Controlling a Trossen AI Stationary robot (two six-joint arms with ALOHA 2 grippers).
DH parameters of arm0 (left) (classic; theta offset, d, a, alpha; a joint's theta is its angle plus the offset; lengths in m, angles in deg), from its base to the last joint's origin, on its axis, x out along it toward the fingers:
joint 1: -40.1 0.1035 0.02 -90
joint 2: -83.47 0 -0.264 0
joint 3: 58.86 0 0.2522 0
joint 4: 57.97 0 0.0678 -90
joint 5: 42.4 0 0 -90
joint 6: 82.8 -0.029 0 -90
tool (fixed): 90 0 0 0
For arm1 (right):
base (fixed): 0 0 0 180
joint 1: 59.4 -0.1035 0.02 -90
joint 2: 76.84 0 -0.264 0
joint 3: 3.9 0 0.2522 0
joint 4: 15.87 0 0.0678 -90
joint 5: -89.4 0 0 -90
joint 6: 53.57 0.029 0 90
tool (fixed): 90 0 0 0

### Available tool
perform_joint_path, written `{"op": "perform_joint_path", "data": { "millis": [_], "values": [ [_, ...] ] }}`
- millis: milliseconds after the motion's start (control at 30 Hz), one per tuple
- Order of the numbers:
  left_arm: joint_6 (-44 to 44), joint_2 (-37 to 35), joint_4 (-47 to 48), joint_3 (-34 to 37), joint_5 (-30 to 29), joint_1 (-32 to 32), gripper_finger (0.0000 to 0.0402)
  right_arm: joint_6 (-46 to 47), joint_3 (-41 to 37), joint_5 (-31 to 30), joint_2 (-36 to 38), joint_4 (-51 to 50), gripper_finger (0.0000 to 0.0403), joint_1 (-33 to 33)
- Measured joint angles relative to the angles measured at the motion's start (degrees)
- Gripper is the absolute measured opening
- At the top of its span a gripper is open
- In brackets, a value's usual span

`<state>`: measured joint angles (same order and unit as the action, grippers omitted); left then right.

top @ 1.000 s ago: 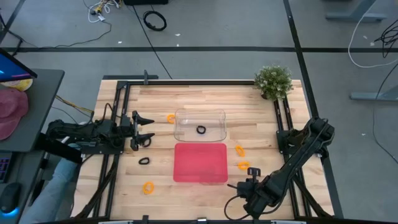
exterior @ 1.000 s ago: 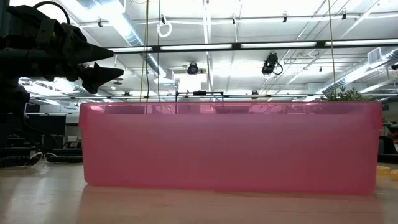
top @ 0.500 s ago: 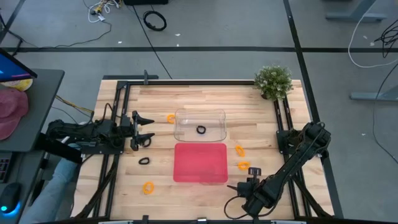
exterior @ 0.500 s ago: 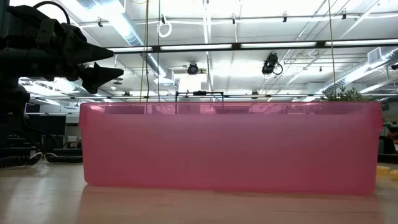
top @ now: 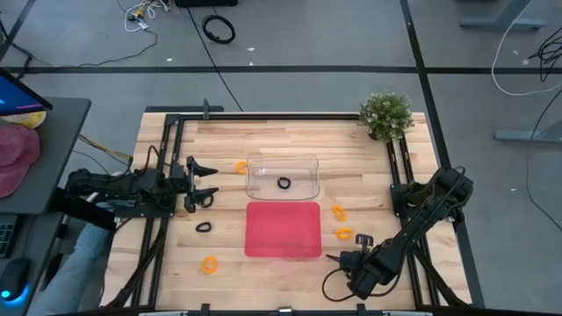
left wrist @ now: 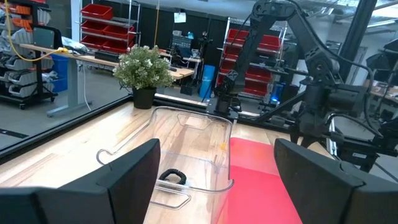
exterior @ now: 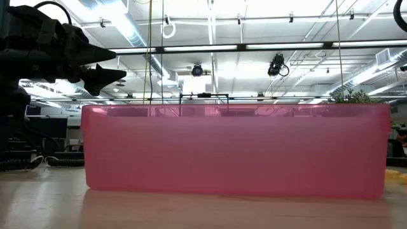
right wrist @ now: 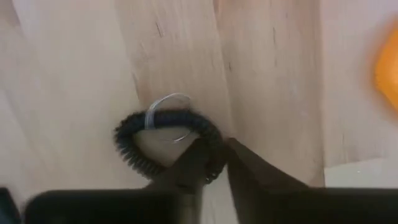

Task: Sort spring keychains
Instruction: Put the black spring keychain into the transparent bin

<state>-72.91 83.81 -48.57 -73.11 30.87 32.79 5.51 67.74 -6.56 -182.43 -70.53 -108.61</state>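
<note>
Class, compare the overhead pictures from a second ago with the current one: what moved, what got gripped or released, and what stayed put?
The right end effector has shifted slightly along the table's near edge beside the red tray, and its fingers now close on a black keychain. The left end effector, the clear tray and the loose orange keychains stayed put.

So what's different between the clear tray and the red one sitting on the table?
The clear tray is see-through and has one black keychain lying in it; the red tray is tinted red, and nothing shows inside it from above. The clear tray sits farther back, toward the plant; the red tray sits nearer the front edge. Both are rectangular, of similar size, and rest upright one behind the other.
</note>
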Motion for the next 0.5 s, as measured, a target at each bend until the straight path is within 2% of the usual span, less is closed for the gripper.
{"op": "perform_joint_path", "data": {
  "millis": [67, 333, 400, 500],
  "values": [
    [0.0, 0.0, 0.0, 0.0, 0.0, 0.0, 0.0321, -1.88, -0.44, 0.01, 0.85, 0.98, 0.0014, 0.0],
    [0.0, 0.0, -0.02, 0.0, -0.09, 0.0, 0.0321, -6.6, 0.82, -2.18, 6.34, 4.82, 0.0006, 0.0],
    [0.0, 0.0, -0.02, 0.0, -0.13, 0.0, 0.0321, -9.75, 2.16, -5.12, 8.23, 5.53, 0.0004, 0.0],
    [0.01, 0.0, -0.02, -0.02, -0.13, 0.0, 0.0321, -14.95, 3.48, -12.72, 10.72, 6.83, 0.0003, 0.23]
  ]
}}
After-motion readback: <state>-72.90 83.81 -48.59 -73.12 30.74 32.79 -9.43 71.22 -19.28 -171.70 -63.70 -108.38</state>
